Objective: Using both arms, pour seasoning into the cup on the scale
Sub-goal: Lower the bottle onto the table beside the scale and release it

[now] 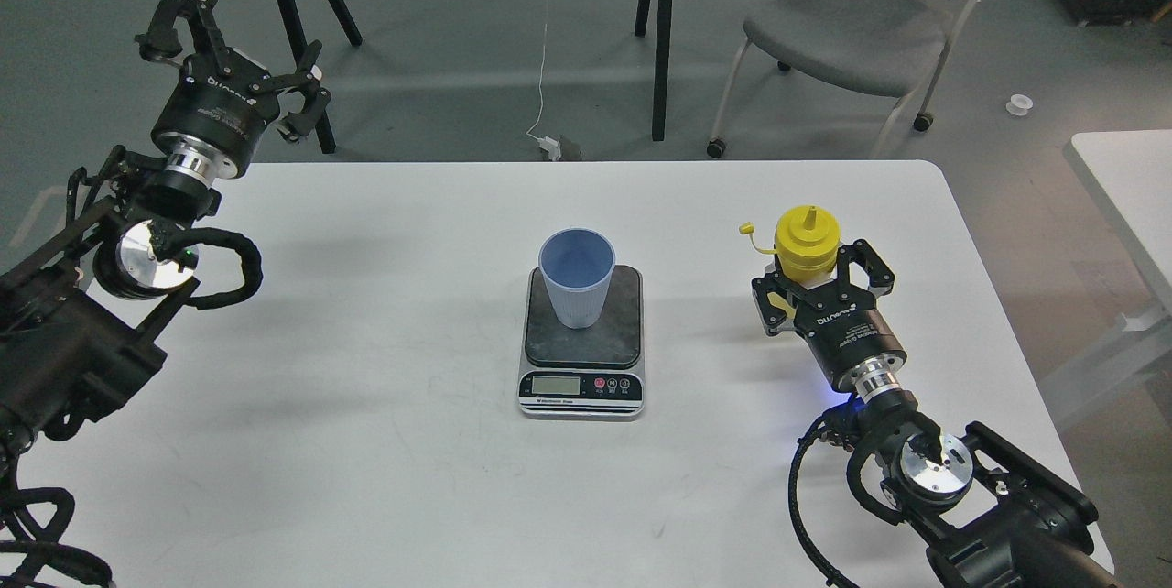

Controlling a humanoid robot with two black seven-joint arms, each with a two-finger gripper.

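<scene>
White bench (pixel 366 441), grey floor and one chair (pixel 851 29) far right behind it. One scale (pixel 583 345) sits mid-bench with one light blue cup (pixel 576 278) upright on its dark plate. One yellow seasoning bottle (pixel 806 245) is at right, upright, tip cap hanging off to the left. Right gripper (pixel 818 281) has its jaws set around the bottle body; contact looks likely but firm closure can't be told. Left gripper (pixel 233 57) is raised at far left, jaws spread wide, holding nothing. Bottle likely light, soft-walled, squeezable: grip mid-body, not the nozzle. Cup looks light and tippy.
</scene>
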